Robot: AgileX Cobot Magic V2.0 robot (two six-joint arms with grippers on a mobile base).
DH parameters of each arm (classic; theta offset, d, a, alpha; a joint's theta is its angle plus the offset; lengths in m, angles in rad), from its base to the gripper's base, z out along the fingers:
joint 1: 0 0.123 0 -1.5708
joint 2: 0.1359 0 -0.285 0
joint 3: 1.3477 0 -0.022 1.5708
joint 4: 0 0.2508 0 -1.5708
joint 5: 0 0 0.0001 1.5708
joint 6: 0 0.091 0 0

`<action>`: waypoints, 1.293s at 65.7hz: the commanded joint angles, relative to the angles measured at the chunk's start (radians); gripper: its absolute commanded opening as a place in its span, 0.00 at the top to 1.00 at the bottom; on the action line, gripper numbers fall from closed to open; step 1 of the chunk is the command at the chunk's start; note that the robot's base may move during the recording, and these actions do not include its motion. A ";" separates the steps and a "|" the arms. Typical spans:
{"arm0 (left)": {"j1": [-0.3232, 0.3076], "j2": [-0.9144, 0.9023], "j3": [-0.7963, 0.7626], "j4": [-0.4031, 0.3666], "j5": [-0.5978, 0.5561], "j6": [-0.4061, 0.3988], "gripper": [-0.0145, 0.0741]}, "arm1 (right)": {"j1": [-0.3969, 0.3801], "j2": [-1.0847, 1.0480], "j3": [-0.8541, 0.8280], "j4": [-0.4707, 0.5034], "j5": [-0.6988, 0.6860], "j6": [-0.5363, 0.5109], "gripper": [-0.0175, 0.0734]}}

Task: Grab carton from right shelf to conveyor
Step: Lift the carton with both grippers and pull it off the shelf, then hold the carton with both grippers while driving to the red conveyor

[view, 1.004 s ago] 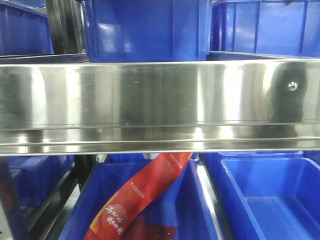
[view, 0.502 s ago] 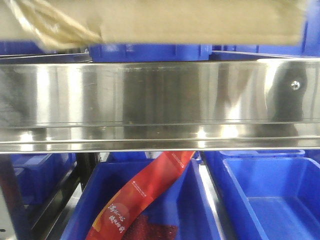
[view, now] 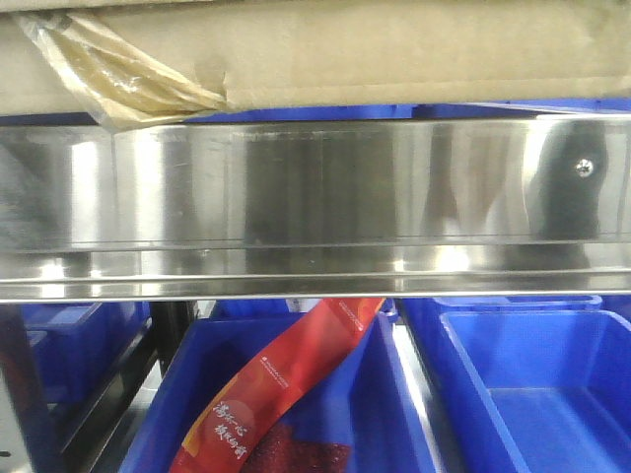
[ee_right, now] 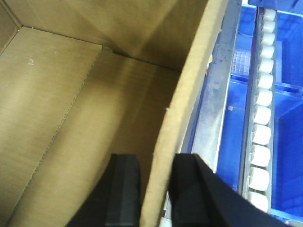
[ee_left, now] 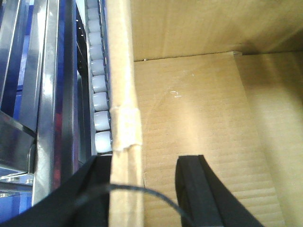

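The carton [view: 394,49], plain brown cardboard, fills the top of the front view just above the right shelf's shiny steel rail [view: 315,187]. Crinkled tape [view: 118,74] hangs from its bottom seam at the left. In the left wrist view my left gripper [ee_left: 142,161] straddles the carton's left wall [ee_left: 124,71]. The outer finger is against the wall and the inner finger [ee_left: 191,184] stands a little apart from it. In the right wrist view my right gripper [ee_right: 155,158] is shut on the carton's right wall [ee_right: 189,90]. The conveyor is out of view.
Blue bins [view: 532,384] sit below the rail; one holds a red printed bag [view: 286,379]. White roller tracks run beside the carton on the left [ee_left: 97,85] and on the right [ee_right: 262,109]. A dark upright [view: 20,394] stands at the lower left.
The carton has come down into the top of the front view and now covers the blue bins above the rail. The rail and lower bins have not moved.
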 commanded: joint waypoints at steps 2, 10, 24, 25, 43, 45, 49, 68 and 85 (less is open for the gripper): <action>-0.021 -0.012 -0.004 -0.094 -0.041 0.028 0.84 | 0.012 -0.017 -0.006 0.055 -0.087 -0.034 0.88; -0.021 -0.012 -0.004 -0.082 -0.041 0.028 0.84 | 0.012 -0.017 -0.006 0.055 -0.087 -0.034 0.88; -0.021 -0.012 -0.004 -0.069 -0.076 0.028 0.84 | 0.012 -0.017 -0.006 0.055 -0.087 -0.034 0.88; -0.021 -0.012 -0.004 -0.069 -0.079 0.028 0.84 | 0.012 -0.017 -0.006 0.055 -0.087 -0.034 0.88; -0.021 -0.012 -0.004 -0.069 -0.147 0.028 0.84 | 0.012 -0.017 -0.006 0.055 -0.087 -0.034 0.88; -0.021 -0.012 -0.004 -0.069 -0.158 0.028 0.84 | 0.012 -0.017 -0.006 0.055 -0.087 -0.034 0.88; -0.021 -0.012 -0.004 -0.069 -0.179 0.028 0.84 | 0.012 -0.017 -0.006 0.055 -0.087 -0.034 0.88; -0.021 -0.012 -0.004 -0.069 -0.274 0.028 0.84 | 0.012 -0.017 -0.006 0.055 -0.087 -0.034 0.88; -0.021 -0.012 -0.004 -0.069 -0.311 0.028 0.84 | 0.012 -0.017 -0.006 0.055 -0.087 -0.034 0.88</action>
